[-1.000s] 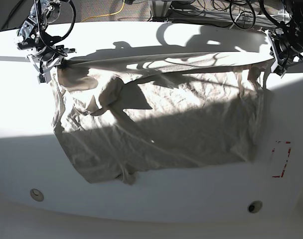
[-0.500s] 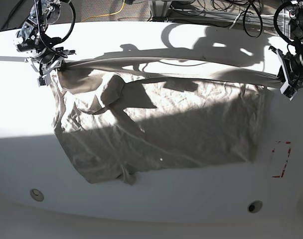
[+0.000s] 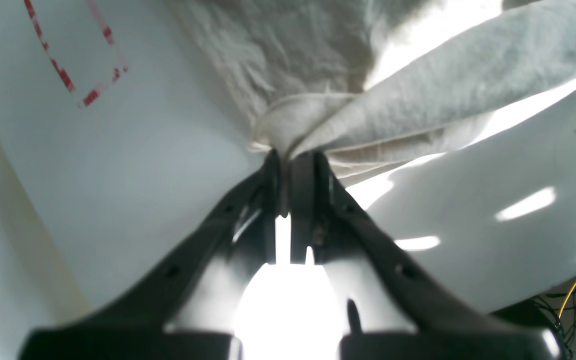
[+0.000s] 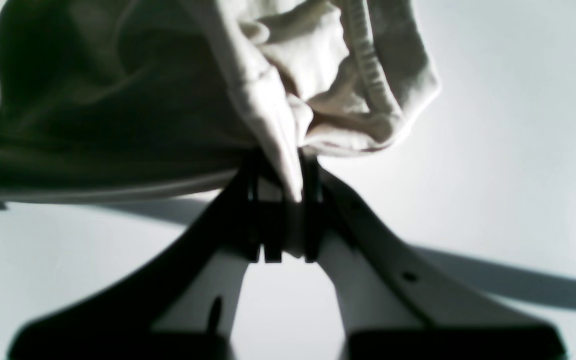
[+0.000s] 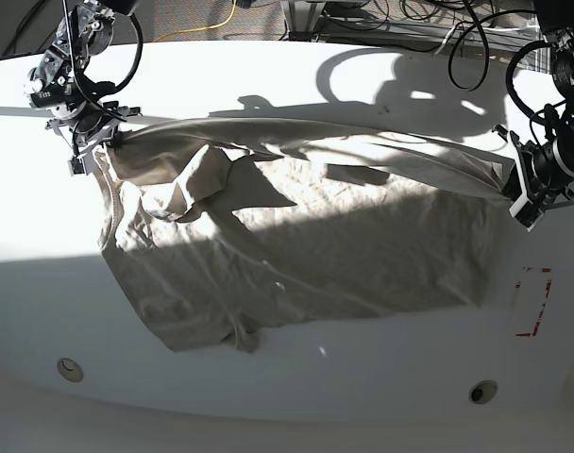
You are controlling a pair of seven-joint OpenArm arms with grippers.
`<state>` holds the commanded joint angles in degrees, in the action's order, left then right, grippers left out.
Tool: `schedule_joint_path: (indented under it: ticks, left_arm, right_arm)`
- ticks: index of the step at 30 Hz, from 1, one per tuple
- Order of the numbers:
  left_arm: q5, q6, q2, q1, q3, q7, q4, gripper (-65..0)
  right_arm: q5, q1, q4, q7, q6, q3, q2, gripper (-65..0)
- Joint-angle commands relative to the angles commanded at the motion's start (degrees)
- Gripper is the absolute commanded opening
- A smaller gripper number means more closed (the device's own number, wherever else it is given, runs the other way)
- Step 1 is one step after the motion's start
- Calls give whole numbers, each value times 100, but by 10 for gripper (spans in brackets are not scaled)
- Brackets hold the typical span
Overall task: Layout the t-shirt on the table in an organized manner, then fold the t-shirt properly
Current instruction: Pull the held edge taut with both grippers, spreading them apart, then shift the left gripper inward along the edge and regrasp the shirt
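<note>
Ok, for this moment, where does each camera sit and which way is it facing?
Base: high over the white tabletop, looking down at the wrinkled beige cotton t-shirt; both arms visible.
Left wrist: behind the left gripper, facing its pinched shirt edge and the red dashed rectangle mark.
Right wrist: behind the right gripper, facing its bunched shirt fabric.
Shared: the shirt in all views; the red mark in base and left wrist.

The beige t-shirt lies wrinkled and mostly spread on the white counter, half in sun and half in shadow. Its far edge is lifted into a taut band stretching from the counter's far left corner to its right side, above the red dashed rectangle.
</note>
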<state>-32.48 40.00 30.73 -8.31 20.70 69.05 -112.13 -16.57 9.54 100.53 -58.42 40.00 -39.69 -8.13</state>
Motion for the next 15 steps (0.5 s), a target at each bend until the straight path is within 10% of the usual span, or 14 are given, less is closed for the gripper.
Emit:
schedule_joint_path:
  ticks: [15]
  left_arm:
    - [642, 0, 0, 475, 0, -18, 1099, -646]
  right_arm:
    - [9, -176, -53, 18, 0, 0, -290, -614]
